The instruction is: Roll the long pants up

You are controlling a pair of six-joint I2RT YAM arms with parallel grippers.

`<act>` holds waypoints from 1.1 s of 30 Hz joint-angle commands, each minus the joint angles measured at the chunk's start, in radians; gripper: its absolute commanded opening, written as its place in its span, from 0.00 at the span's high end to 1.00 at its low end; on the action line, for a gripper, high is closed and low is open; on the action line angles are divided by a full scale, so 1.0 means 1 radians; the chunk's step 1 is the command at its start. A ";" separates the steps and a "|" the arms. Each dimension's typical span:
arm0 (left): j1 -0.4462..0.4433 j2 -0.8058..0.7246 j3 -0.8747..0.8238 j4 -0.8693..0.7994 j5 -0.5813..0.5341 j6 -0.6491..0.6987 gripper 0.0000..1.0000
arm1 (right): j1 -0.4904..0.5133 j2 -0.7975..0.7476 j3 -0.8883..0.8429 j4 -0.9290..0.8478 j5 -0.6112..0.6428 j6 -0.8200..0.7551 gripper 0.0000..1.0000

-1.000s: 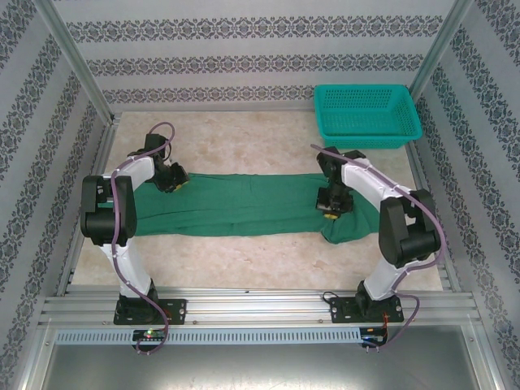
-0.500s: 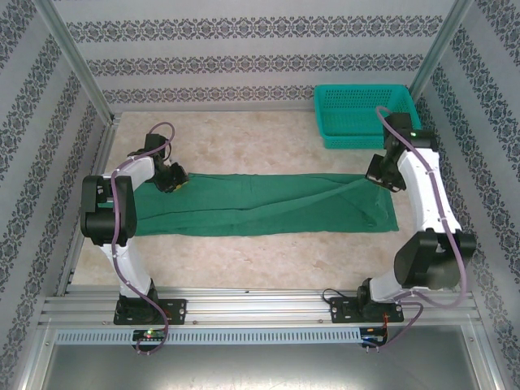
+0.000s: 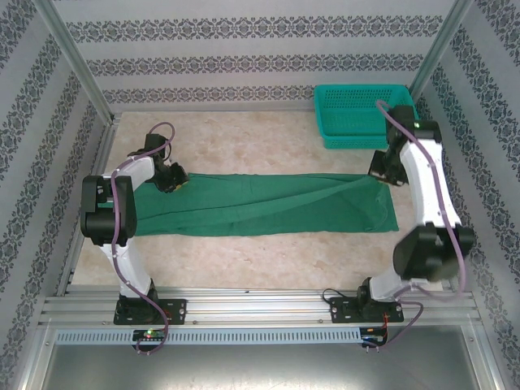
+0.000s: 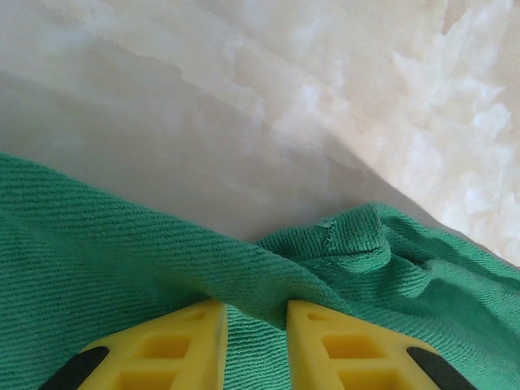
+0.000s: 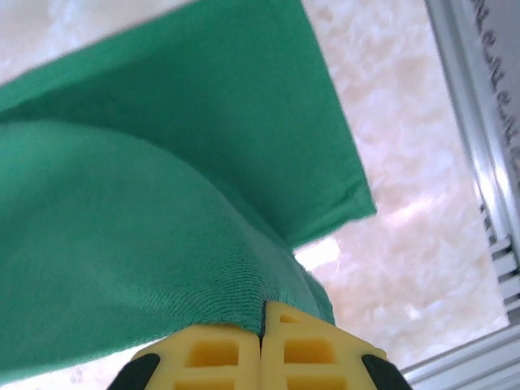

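Note:
The long pants (image 3: pixel 260 207) lie stretched left to right across the table as a long dark green strip. At their far left corner, my left gripper (image 3: pixel 173 182) is low on the cloth. In the left wrist view a fold of the pants (image 4: pixel 122 236) runs up between its yellow fingers (image 4: pixel 183 341), but the left gripper (image 4: pixel 256 313) is still partly open around the cloth. My right gripper (image 3: pixel 385 172) holds the far right corner lifted high. In the right wrist view, the right gripper (image 5: pixel 262 313) is shut, pinching the edge of the pants (image 5: pixel 122 227).
A teal mesh basket (image 3: pixel 366 114) stands at the back right corner, just behind the right arm. Metal frame rails (image 3: pixel 244 305) border the table, and one rail (image 5: pixel 487 162) runs close to the right gripper. Bare tabletop (image 3: pixel 244 138) lies behind the pants.
The right arm swung from above the pants' right part out to the far right, drawing that bunched end out flat. The left gripper stayed in place.

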 commanded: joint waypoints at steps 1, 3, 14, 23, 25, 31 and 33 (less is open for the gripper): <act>-0.008 -0.016 0.014 -0.014 -0.023 0.029 0.75 | -0.029 0.143 0.245 -0.050 0.113 -0.055 1.00; -0.008 -0.018 0.013 -0.014 -0.026 0.028 0.75 | -0.050 0.209 0.407 -0.085 0.116 -0.052 1.00; -0.007 -0.038 0.014 -0.050 -0.076 0.046 0.76 | -0.062 0.027 -0.274 0.076 0.034 -0.012 1.00; 0.034 -0.163 0.036 -0.140 -0.173 0.056 0.71 | -0.079 -0.043 -0.425 0.096 -0.090 -0.015 0.27; 0.040 -0.201 0.032 -0.158 -0.216 0.058 0.64 | -0.086 -0.054 -0.411 0.113 -0.130 -0.008 0.25; 0.165 -0.299 -0.078 -0.176 -0.214 -0.052 0.49 | -0.111 -0.013 -0.390 0.192 -0.186 0.020 0.26; 0.275 -0.380 -0.200 -0.133 -0.165 -0.102 0.49 | -0.112 0.008 -0.399 0.220 -0.219 0.015 0.27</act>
